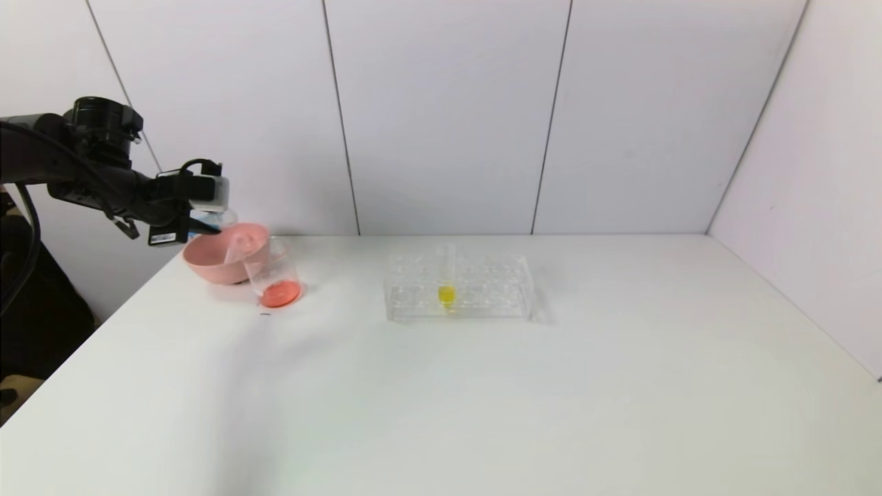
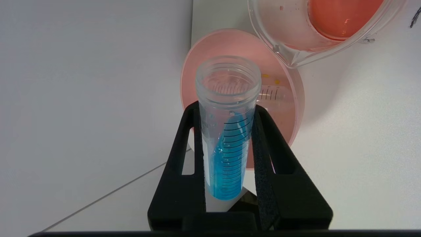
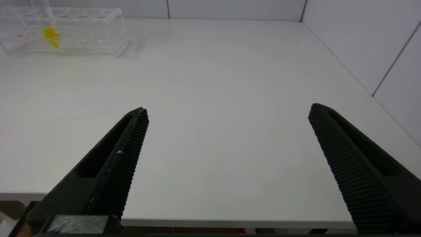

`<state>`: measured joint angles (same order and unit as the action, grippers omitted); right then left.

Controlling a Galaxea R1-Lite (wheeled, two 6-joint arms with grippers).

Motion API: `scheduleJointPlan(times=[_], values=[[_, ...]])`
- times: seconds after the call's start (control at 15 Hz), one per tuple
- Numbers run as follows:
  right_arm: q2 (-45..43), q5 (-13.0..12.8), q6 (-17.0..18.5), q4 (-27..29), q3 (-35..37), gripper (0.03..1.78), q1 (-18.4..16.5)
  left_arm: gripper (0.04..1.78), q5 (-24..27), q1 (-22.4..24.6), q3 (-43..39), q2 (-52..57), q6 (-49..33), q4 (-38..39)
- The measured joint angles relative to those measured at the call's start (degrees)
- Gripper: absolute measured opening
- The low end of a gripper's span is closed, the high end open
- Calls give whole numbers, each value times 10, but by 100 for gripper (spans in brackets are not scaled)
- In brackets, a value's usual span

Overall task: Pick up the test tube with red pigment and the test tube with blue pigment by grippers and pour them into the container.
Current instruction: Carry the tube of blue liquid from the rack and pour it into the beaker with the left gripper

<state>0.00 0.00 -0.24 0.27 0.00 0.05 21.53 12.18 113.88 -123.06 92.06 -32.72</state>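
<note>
A: Near side first — right hand (image 3: 227, 131)?

B: Parked at the front edge of the bench (image 1: 482, 399), fingers spread wide, nothing in them. Only the right wrist view shows it.

A: Middle of the bench?

B: Clear rack (image 1: 458, 288) with one yellow tube (image 1: 446, 289) standing in it. Not part of the job.

A: And the far left corner?

B: Left hand (image 2: 227, 138) is clenched on the blue tube (image 2: 227, 148), raised over the pink bowl (image 1: 224, 262). The tube is open-topped and tilted, and the blue liquid is all inside it. The beaker (image 1: 275, 279) stands on the bench just beside the bowl, with red-orange liquid in its bottom — so the red pour looks done. A clear tube (image 2: 274, 95) lies in the bowl, probably the emptied red one.

A: Step in hand?

B: Blue pour, not started. The mouth of the tube sits over the bowl, not the beaker.

A: Next move?

B: I'd say shift the tube mouth across to the beaker's rim, then tip further — otherwise the blue lands in the bowl.
</note>
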Motion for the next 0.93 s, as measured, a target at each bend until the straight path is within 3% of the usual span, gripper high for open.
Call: scheduleJointPlan(times=[0.93], values=[[0, 0, 0, 0, 0, 178, 0, 44, -30, -9, 5, 18, -25, -83]])
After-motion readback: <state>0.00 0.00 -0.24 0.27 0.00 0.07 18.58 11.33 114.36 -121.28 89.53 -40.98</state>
